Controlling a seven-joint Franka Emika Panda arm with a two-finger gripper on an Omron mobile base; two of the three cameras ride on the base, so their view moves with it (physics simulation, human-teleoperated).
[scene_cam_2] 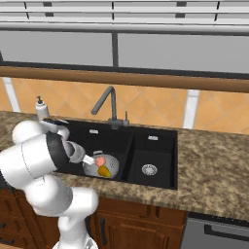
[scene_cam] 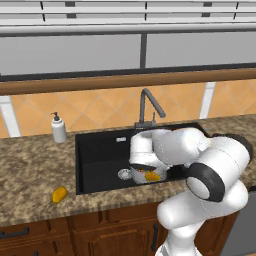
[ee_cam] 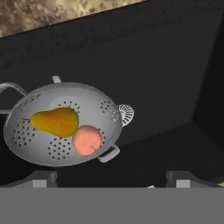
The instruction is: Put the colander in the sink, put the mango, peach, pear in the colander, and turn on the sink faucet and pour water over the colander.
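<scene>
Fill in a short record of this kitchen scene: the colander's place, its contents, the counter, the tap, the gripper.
Colander: in the large basin of the sink
In colander: peach, orange-yellow fruit
On counter: second orange-yellow fruit left of the sink; soap bottle
Tap: no water seen
Gripper: open, empty, over the basin

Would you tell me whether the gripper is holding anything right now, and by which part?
Nothing is held: the gripper is open above the colander, apart from the two fruits in it.
</scene>
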